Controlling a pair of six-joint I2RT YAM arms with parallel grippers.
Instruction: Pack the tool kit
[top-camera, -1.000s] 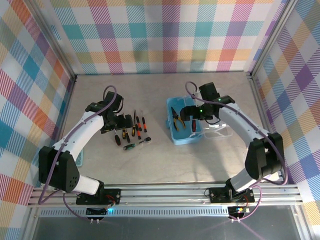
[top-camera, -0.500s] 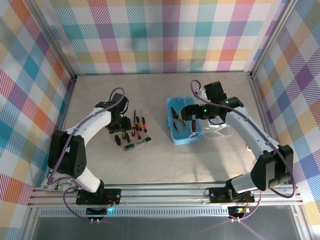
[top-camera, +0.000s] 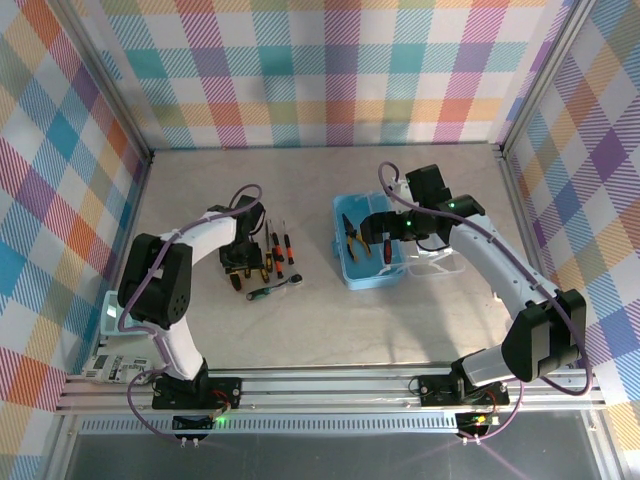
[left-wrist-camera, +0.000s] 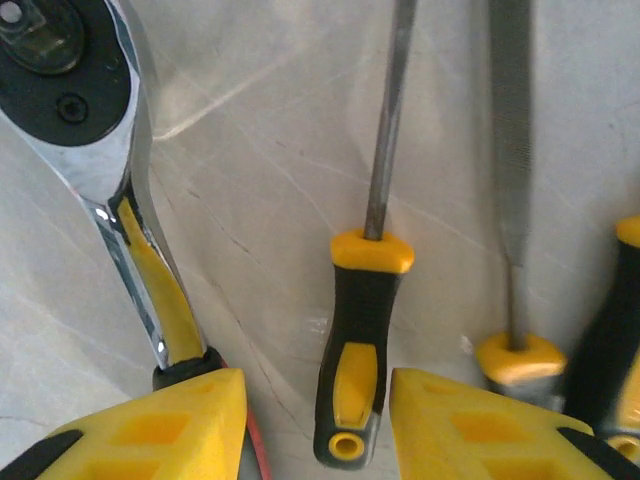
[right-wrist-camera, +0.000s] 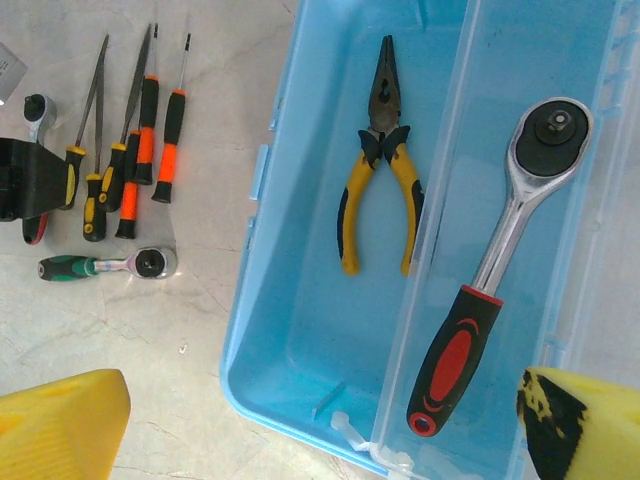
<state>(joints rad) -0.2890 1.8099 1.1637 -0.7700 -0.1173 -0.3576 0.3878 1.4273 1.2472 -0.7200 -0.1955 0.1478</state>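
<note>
The light-blue tool kit box (right-wrist-camera: 300, 330) lies open, with yellow-handled pliers (right-wrist-camera: 378, 160) in it and a red-and-black ratchet wrench (right-wrist-camera: 490, 270) in its clear tray. My right gripper (right-wrist-camera: 325, 400) hangs open above the box (top-camera: 370, 268), holding nothing. My left gripper (left-wrist-camera: 318, 420) is open and low over the table, its fingers either side of a black-and-yellow screwdriver handle (left-wrist-camera: 355, 370). Left of that lies a chrome ratchet wrench (left-wrist-camera: 60, 70), and to the right a file (left-wrist-camera: 512, 150). Several screwdrivers (top-camera: 278, 245) lie in a row beside my left gripper (top-camera: 240, 262).
A small green-handled ratchet (top-camera: 272, 291) lies just in front of the screwdriver row. The clear lid (top-camera: 437, 266) sticks out at the right of the box. Checkered walls close in the table on three sides. A label card (top-camera: 108, 362) sits at the near left corner.
My left gripper has moved down onto the row of tools, now straddling the black-and-yellow handle. The right gripper has barely shifted above the box.
</note>
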